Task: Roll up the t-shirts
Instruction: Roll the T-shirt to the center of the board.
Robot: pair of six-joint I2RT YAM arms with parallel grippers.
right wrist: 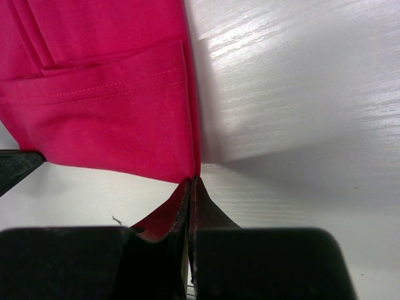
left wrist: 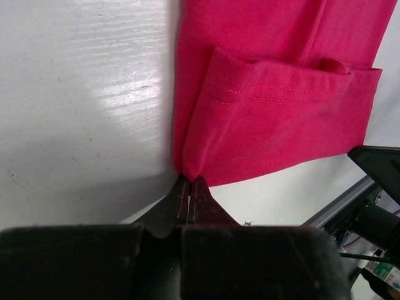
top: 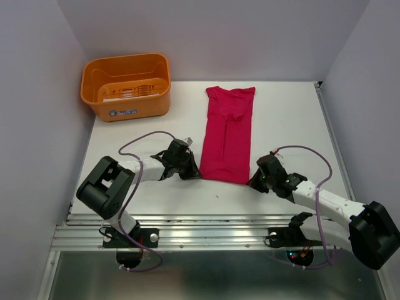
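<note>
Top external: both jaws clamp the near hem corners of the t-shirt (top: 228,134), white table (top: 287,125) flanking its long edges.

Looking down from above, the two near corners of the folded crimson-pink soft-fabric t-shirt (top: 228,134) vanish under the left gripper (top: 192,170) and right gripper (top: 255,182), so the pinched bits themselves are out of sight. Both wrist cams crop the shirt off at the top edge. The little sticker (top: 123,113) on the orange plastic basket (top: 150,103)? Way too tiny to read.
</note>
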